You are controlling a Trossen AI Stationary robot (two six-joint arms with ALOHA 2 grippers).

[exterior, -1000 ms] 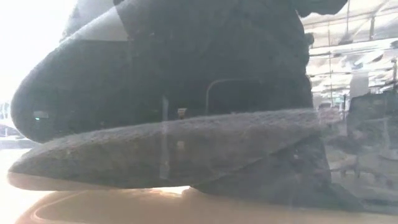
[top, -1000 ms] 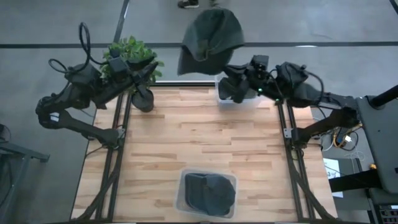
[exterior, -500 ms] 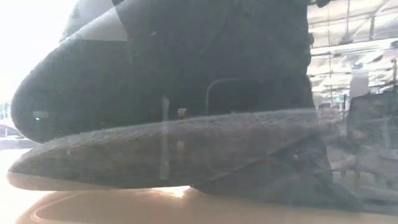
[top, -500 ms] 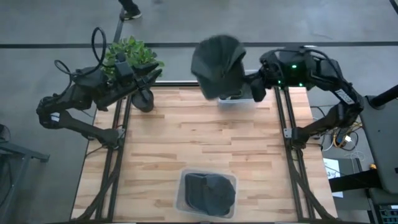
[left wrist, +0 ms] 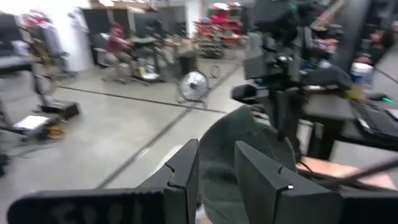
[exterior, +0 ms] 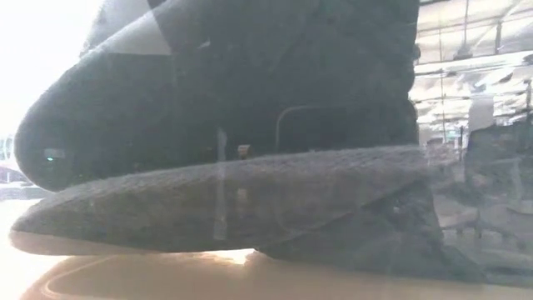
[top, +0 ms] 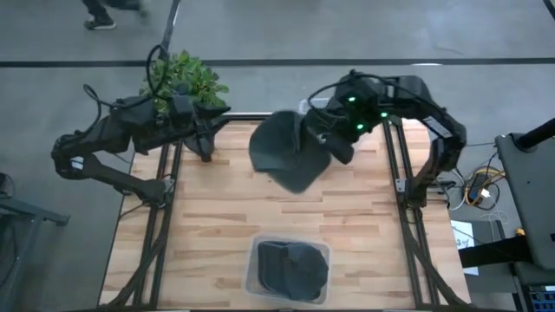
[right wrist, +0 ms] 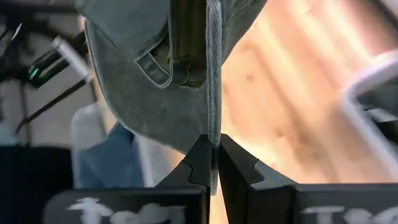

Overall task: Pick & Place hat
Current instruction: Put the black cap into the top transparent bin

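Even overhead light falls on the wooden table (top: 234,208), while the low view flares white at its left edge and both wrist views blur.

Hat (top: 289,157) dark grey-green, lighter piping at inner seam. Counter (top: 217,225) pale striped wood. Plant (top: 186,75) bright green. Bin (top: 289,269) clear, dark cloth inside.

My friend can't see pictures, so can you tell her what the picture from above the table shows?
The right gripper holds a dark hat above the far part of a wooden table. Another dark hat lies in a clear bin at the near edge. The left gripper is moving at the far left corner by a green plant.
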